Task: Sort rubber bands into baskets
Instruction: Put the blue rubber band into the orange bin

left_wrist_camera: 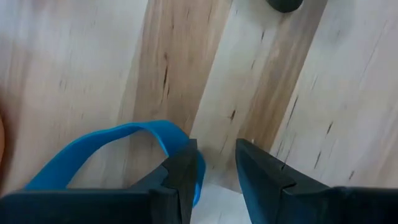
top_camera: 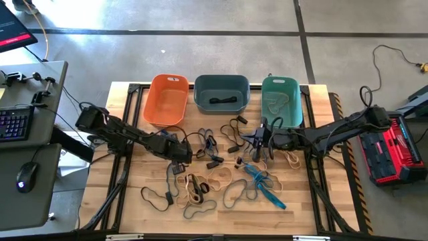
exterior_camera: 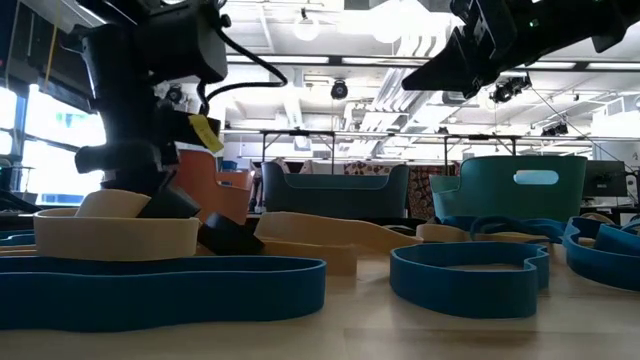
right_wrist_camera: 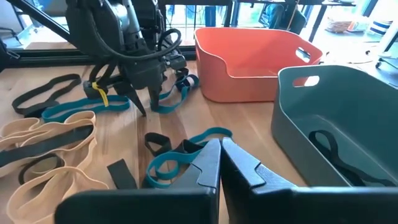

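Three baskets stand in a row at the table's far side: orange (top_camera: 165,100), slate (top_camera: 221,92) with a dark band (right_wrist_camera: 329,149) inside, and teal (top_camera: 281,100). Blue (top_camera: 264,187), tan (top_camera: 217,177) and dark (top_camera: 157,197) rubber bands lie loose on the wood. My left gripper (left_wrist_camera: 214,149) points steeply down just above the table in front of the orange basket, open, with the end of a blue band (left_wrist_camera: 124,134) at one finger (left_wrist_camera: 183,177). My right gripper (right_wrist_camera: 221,149) hovers shut above the table in front of the teal basket, holding nothing. My left gripper comes from above onto the looped end (left_wrist_camera: 177,134) of a blue band that lies flat on the wood. The loop curls around one finger, and a strip of blue shows on that finger's inner side. Whether the finger touches the band, I cannot tell.
More bands lie scattered between the two grippers and toward the near edge. A desk with a keyboard (top_camera: 15,124) and mouse stands off the table's left, and a red case (top_camera: 394,150) off its right. Bare wood lies at the table's near left corner (top_camera: 127,214).
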Controlling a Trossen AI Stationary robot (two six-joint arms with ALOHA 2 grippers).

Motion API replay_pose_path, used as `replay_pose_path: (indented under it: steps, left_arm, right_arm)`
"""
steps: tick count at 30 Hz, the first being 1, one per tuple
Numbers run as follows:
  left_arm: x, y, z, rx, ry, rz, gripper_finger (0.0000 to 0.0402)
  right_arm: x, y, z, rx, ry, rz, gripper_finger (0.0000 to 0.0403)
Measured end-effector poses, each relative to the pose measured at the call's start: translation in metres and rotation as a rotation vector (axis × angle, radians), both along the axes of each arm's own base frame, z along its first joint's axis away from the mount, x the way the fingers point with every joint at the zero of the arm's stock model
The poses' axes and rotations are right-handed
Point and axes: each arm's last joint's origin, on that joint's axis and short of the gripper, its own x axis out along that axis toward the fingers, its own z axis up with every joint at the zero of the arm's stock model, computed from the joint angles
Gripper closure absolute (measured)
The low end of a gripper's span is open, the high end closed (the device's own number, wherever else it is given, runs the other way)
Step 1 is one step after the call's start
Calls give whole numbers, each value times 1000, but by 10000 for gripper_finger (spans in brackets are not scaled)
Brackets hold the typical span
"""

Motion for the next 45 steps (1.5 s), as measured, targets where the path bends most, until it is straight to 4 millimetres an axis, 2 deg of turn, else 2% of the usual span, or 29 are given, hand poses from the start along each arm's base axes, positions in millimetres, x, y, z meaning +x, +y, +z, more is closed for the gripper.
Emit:
replay_pose_path:
  steps: [8, 20, 36, 45]
  left_arm:
    - [1, 0, 11, -5, -15, 6, 298]
    - [-3, 1, 9, 15, 14, 28, 298]
    - [-3, -1, 9, -47, 30, 18, 298]
    - [4, -5, 30, 87, 34, -11, 297]
  right_arm:
    - [0, 0, 0, 4, -1, -1, 403]
    - [0, 0, 0, 4, 2, 0, 403]
    - [0, 0, 0, 5, 3, 0, 403]
    - [0, 0, 0, 5, 4, 2, 403]
